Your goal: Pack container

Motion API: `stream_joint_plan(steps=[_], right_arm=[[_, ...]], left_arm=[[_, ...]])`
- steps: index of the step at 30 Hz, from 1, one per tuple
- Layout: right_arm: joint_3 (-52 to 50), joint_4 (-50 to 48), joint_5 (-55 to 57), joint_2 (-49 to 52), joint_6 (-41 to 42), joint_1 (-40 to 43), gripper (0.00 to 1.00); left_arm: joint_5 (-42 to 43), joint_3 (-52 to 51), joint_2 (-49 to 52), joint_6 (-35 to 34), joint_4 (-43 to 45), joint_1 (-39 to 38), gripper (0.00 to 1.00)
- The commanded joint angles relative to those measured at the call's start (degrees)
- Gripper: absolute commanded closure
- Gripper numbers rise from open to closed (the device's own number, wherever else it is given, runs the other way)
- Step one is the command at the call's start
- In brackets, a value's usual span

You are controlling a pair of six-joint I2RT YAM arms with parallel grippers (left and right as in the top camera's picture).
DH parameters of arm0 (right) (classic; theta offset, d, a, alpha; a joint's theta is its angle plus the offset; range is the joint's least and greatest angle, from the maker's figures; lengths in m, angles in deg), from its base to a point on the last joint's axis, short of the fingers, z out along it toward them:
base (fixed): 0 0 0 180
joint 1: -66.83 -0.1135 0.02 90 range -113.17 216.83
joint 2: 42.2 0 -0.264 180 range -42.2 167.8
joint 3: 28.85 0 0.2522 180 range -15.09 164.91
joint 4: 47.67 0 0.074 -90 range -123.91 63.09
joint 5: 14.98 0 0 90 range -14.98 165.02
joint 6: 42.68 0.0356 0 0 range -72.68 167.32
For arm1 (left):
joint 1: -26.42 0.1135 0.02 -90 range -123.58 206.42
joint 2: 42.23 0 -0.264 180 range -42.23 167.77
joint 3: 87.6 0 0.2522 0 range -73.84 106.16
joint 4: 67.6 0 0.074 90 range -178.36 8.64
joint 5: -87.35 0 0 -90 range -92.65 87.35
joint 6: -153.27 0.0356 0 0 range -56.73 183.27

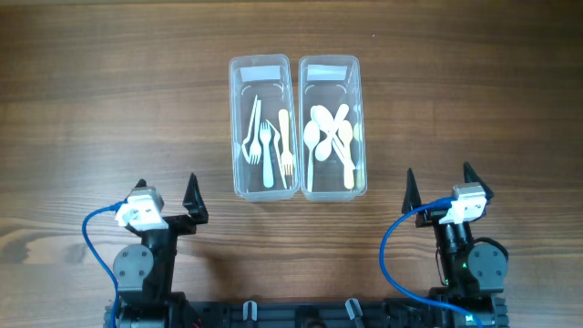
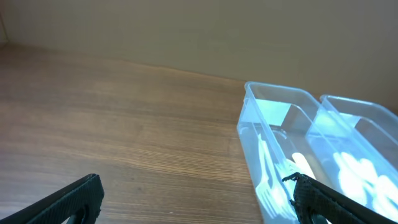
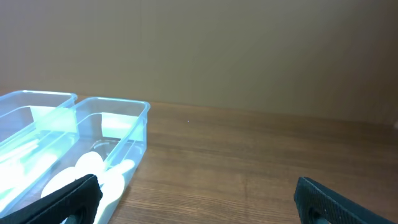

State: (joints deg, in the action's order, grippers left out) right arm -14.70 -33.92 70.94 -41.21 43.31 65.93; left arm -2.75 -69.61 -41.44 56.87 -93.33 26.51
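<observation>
Presumably, with the left tool and right tool both spread apart and empty by the surface's near edge, we do best descending vertically into the fork container and spoon container, side by side mid-surface, avoiding their walls.

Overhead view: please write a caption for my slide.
Fork container and spoon container side by side on wooden table; left claw and right claw open.
</observation>
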Motion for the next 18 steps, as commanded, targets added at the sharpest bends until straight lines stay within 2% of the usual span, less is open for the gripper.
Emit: stream_joint_plan(steps=[1, 7, 18], right_arm=[[-0.1, -0.2, -0.5, -0.6, -0.5, 0.2, 0.0], [-0.1, -0.2, -0.5, -0.6, -0.5, 0.2, 0.0], [-0.1, -0.2, -0.5, -0.6, -0.5, 0.2, 0.0]], left_arm=[[0.6, -0.6, -0.6, 5.0, 0.2, -0.2, 0.0], [0.7, -0.6, -0.6, 12.2, 0.2, -0.2, 0.0], [0.7, -0.6, -0.6, 12.4, 0.2, -0.2, 0.0]])
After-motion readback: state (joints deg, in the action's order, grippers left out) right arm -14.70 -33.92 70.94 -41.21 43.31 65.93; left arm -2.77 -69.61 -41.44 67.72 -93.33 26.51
